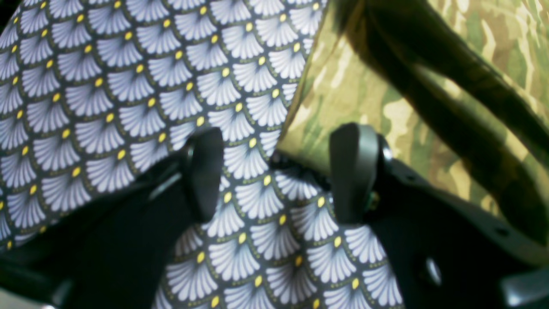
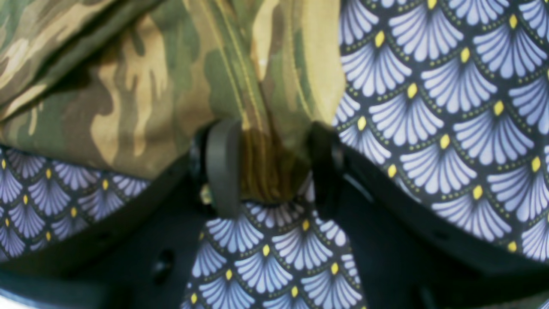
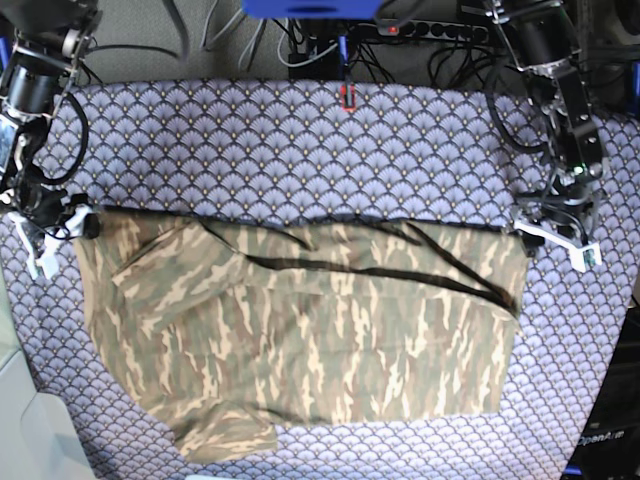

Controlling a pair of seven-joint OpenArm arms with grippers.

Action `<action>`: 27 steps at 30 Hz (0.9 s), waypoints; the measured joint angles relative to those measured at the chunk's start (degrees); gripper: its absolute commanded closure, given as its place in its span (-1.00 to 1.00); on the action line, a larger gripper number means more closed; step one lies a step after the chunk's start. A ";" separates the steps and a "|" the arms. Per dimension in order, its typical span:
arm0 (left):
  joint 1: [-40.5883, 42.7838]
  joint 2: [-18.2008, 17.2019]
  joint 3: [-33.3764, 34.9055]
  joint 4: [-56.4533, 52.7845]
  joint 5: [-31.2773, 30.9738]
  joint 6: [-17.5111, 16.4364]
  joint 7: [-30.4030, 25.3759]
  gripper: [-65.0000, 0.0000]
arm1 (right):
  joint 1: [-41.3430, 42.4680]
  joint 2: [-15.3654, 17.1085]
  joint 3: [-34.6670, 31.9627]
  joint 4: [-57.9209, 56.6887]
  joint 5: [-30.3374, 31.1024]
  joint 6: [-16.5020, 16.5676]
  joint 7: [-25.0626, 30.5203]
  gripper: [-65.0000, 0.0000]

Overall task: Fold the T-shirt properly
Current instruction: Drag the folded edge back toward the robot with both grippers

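Observation:
The camouflage T-shirt (image 3: 320, 340) lies spread across the patterned tablecloth (image 3: 300, 150), its top part folded down with a dark seam running across. My left gripper (image 3: 548, 235) hovers at the shirt's upper right corner. In the left wrist view it (image 1: 279, 176) is open over the tablecloth (image 1: 128, 86), and the T-shirt's edge (image 1: 351, 86) lies just beyond the fingers. My right gripper (image 3: 55, 230) is at the shirt's upper left corner. In the right wrist view its fingers (image 2: 223, 167) stand apart with a hemmed fold of the T-shirt (image 2: 150, 86) between them.
Cables and a power strip (image 3: 420, 30) run along the back behind the table. A small red clip (image 3: 346, 97) sits at the cloth's far edge. A white surface (image 3: 30, 430) borders the table at the lower left.

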 measured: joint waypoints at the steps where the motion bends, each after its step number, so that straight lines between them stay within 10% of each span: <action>1: 0.02 0.02 0.00 0.02 0.00 0.00 0.00 -0.18 | -0.09 -0.02 0.02 0.00 0.00 -0.02 0.00 0.16; 10: 0.00 -0.13 0.00 0.00 0.02 0.02 -0.15 -0.18 | -1.49 -1.18 0.24 2.82 -0.02 -0.22 -2.97 0.19; 18: 0.02 -0.07 0.00 0.00 0.00 0.00 -0.15 -0.18 | -1.49 -2.27 -0.04 3.04 0.20 -0.22 -2.80 0.99; 27: -0.37 0.02 0.00 -3.54 -0.02 -0.02 -0.59 -0.18 | -1.46 -2.47 -0.04 3.10 0.20 -0.22 -2.75 1.00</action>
